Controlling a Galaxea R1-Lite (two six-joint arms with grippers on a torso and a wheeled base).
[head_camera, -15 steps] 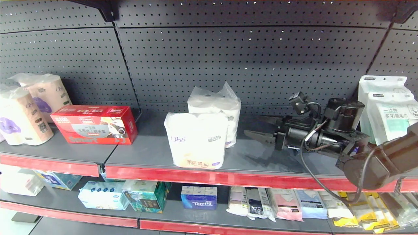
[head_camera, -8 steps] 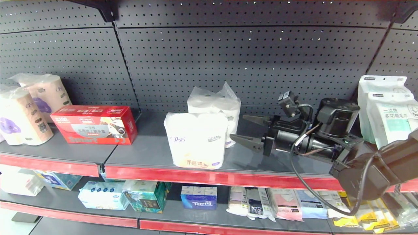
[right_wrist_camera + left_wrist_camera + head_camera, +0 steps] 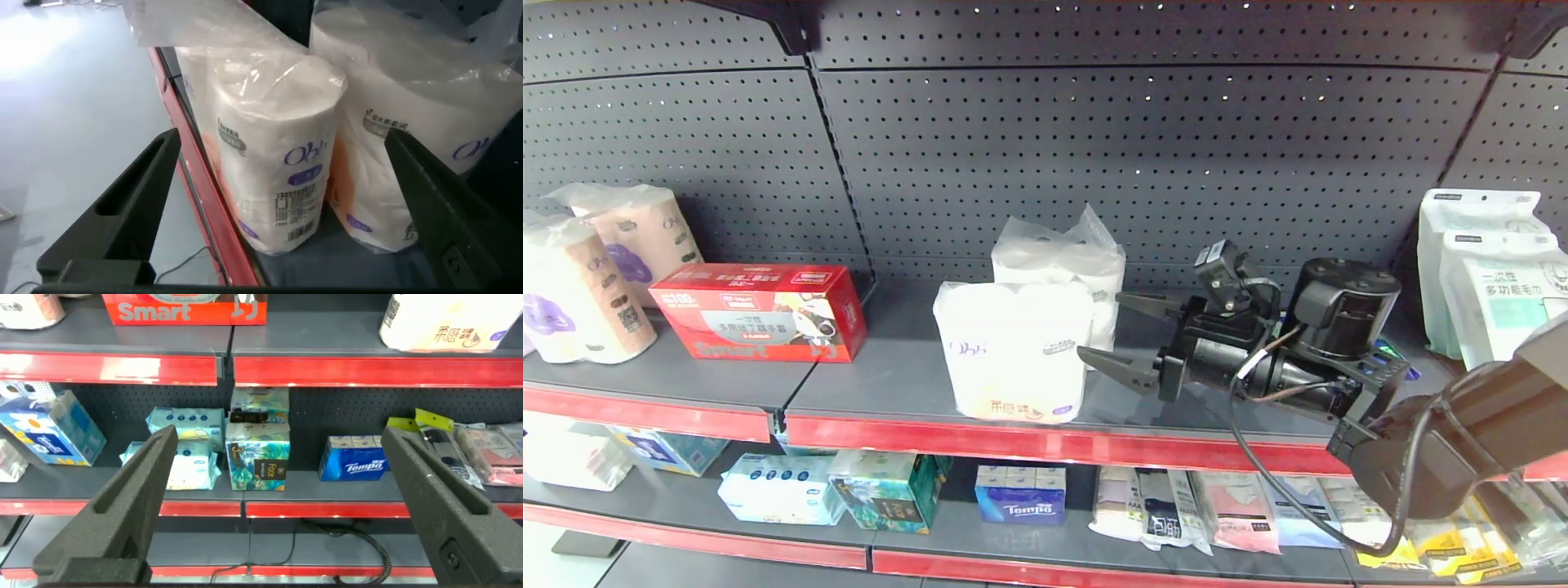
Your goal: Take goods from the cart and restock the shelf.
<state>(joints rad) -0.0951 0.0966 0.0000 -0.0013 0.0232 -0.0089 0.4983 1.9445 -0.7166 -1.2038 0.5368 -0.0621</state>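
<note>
Crinkly plastic-wrapped cylindrical tissue rolls

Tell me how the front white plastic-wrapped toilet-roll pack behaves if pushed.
Likely light and squashy: the front white plastic-wrapped toilet-roll pack shows bulging rolls. Its film may slip. Standing tall near the red shelf edge, it could tip.

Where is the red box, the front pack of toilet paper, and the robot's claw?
red box [image 3: 760, 314]: head view, middle of its front face.
front toilet paper pack [image 3: 1013, 351]: head view, middle of its wrapper.
right gripper [image 3: 1101, 325]: head view, midway between its open fingertips.
</note>
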